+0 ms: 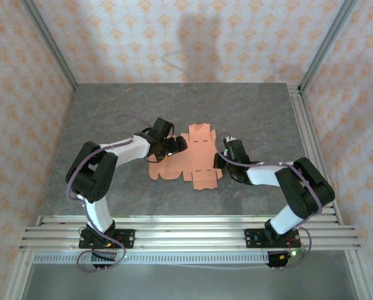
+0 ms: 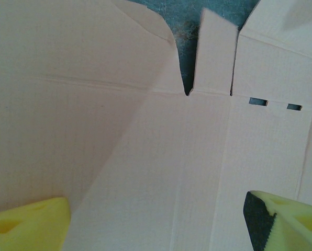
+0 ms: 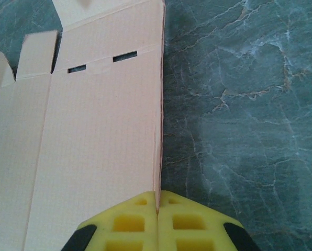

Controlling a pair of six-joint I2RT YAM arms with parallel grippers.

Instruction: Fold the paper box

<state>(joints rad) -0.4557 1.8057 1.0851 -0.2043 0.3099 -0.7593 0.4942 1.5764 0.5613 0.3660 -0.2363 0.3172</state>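
The left gripper (image 1: 174,147) sits over the left part of the paper box (image 1: 193,159), which lies unfolded as a flat salmon-orange sheet near the middle of the grey marbled worktop (image 1: 111,112). In the left wrist view this gripper (image 2: 156,225) is spread wide with nothing clamped. Its yellow fingers (image 2: 28,225) stand far apart at either side, with the creased card (image 2: 198,172) spanning the space between them. Whether the fingers touch the card I cannot tell. A rounded flap at the left of that view looks tilted up from the rest of the sheet.

On the sheet's right side the right gripper (image 1: 221,159) meets its edge. In the right wrist view the gripper (image 3: 157,209) is pressed fully together, and the straight right edge of the box (image 3: 103,130) runs down into the seam between the yellow fingertips, pinched there. Bare worktop (image 3: 240,104) lies just to the right.
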